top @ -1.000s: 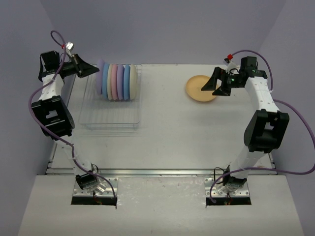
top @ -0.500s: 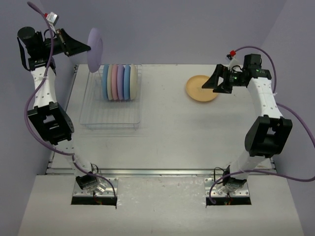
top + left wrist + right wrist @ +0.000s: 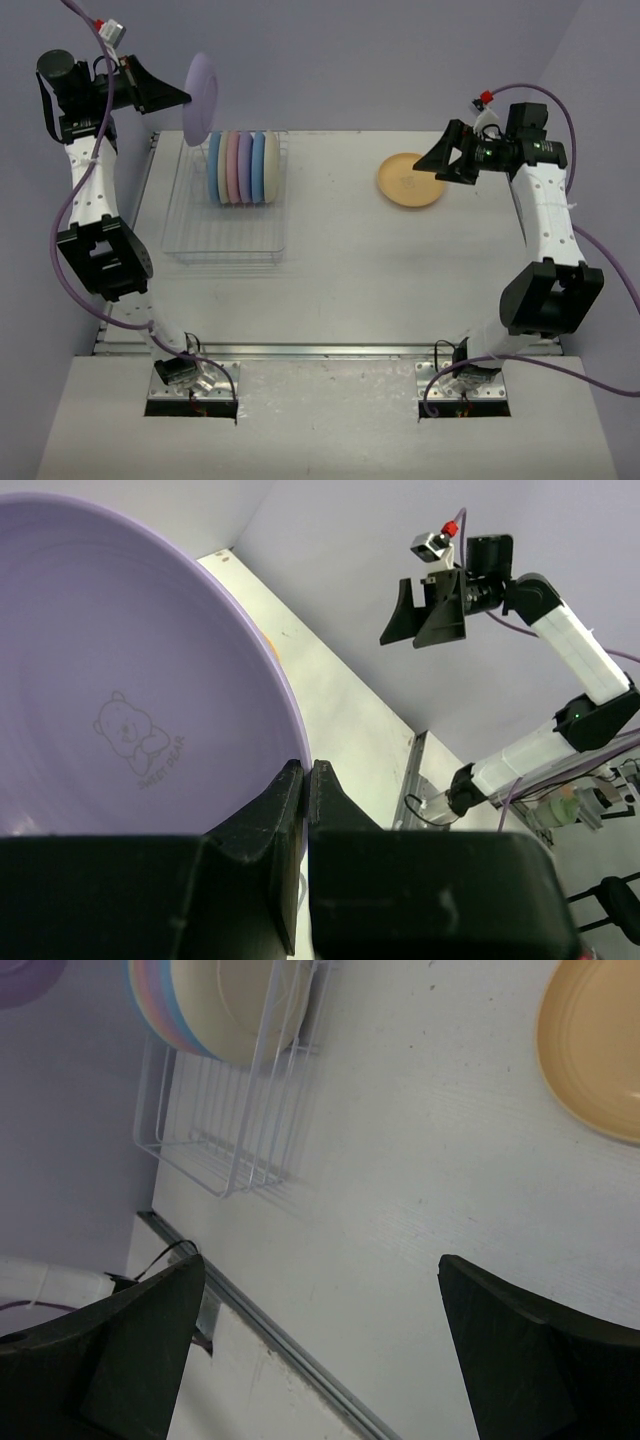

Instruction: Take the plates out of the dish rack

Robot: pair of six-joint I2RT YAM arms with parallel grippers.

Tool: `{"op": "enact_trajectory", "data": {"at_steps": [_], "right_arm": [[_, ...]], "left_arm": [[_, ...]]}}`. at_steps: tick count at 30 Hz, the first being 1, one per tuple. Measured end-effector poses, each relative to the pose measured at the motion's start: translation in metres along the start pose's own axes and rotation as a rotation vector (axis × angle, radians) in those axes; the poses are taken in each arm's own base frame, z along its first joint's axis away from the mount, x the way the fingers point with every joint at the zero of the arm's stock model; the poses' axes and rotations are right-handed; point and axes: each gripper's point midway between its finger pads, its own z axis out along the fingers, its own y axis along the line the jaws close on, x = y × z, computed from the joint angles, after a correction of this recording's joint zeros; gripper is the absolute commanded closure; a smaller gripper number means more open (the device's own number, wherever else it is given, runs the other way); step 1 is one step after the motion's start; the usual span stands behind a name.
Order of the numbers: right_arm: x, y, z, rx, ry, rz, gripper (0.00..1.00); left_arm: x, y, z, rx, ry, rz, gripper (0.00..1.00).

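My left gripper (image 3: 186, 96) is shut on the rim of a lavender plate (image 3: 201, 96), held on edge in the air above the far left end of the dish rack (image 3: 225, 235). In the left wrist view the lavender plate (image 3: 120, 680) fills the left side and my fingertips (image 3: 292, 780) pinch its edge. Several pastel plates (image 3: 242, 167) stand upright in the rack's far half. A yellow-orange plate (image 3: 410, 180) lies flat on the table at the back right. My right gripper (image 3: 428, 164) hovers open just right of that plate, with nothing between its fingers (image 3: 120, 1350).
The wire rack's near half (image 3: 222, 245) holds nothing. The right wrist view shows the rack (image 3: 240, 1100) with the cream plate (image 3: 240, 1010) at top left and the yellow-orange plate (image 3: 600, 1050) at top right. The table's near metal edge (image 3: 330, 350) runs in front of the arm bases.
My left gripper has lifted the lavender plate out of the rack and now holds it high above the rack's far left. My right arm has risen.
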Motion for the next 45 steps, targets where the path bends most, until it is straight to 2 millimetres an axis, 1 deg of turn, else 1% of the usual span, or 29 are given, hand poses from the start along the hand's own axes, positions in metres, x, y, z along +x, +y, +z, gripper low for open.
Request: {"op": "enact_trajectory", "data": {"at_steps": [3,6,8,11,14,17,19,20,22,23,27,29,33,36,39,42,45], "right_arm": [[-0.002,0.009,-0.006,-0.006,-0.016,-0.003,0.01],[-0.003,0.015,-0.011,-0.011,-0.028,-0.009,0.01],[-0.002,0.019,-0.014,-0.014,-0.033,-0.013,0.01],[0.0,0.023,-0.018,-0.015,-0.037,-0.018,0.01],[0.004,0.025,-0.02,-0.015,-0.034,-0.014,0.01],[0.005,0.024,-0.019,-0.016,-0.029,-0.007,0.01],[0.006,0.024,-0.019,-0.016,-0.027,-0.001,0.01],[0.007,0.024,-0.019,-0.015,-0.026,0.003,0.01],[0.007,0.024,-0.019,-0.014,-0.025,0.005,0.01],[0.007,0.023,-0.019,-0.011,-0.025,0.006,0.02],[0.009,0.02,-0.019,0.013,-0.018,0.018,0.05],[0.01,0.016,-0.02,0.036,-0.016,0.024,0.05],[0.015,0.01,-0.019,0.078,0.0,0.024,0.07],[0.022,0.009,-0.014,0.111,0.025,0.004,0.08],[0.033,0.015,-0.001,0.134,0.066,-0.053,0.08],[0.051,0.024,0.016,0.141,0.124,-0.115,0.1],[0.068,0.029,0.028,0.143,0.176,-0.154,0.12]], "left_arm": [[0.002,-0.002,0.004,0.006,0.005,-0.019,1.0],[0.0,0.002,0.009,-0.02,-0.015,-0.055,1.0],[-0.003,0.009,0.013,-0.081,-0.054,-0.079,1.0],[-0.001,0.019,0.019,-0.239,-0.105,-0.089,1.0],[0.009,0.013,0.028,-0.359,-0.091,-0.044,1.0],[0.028,-0.003,0.049,-0.445,-0.021,0.064,1.0],[0.047,-0.018,0.072,-0.481,0.054,0.183,1.0],[0.058,-0.026,0.085,-0.49,0.093,0.25,1.0],[0.084,-0.042,0.103,-0.492,0.175,0.359,1.0],[0.099,-0.049,0.113,-0.501,0.221,0.425,1.0],[0.164,-0.065,0.135,-0.514,0.426,0.676,1.0],[0.198,-0.067,0.141,-0.513,0.536,0.811,1.0],[0.268,-0.067,0.141,-0.471,0.776,1.066,1.0],[0.309,-0.069,0.136,-0.412,0.93,1.243,1.0],[0.332,-0.077,0.134,-0.349,1.011,1.38,1.0],[0.343,-0.092,0.138,-0.295,1.026,1.482,1.0],[0.347,-0.108,0.144,-0.257,1.006,1.548,1.0]]}}
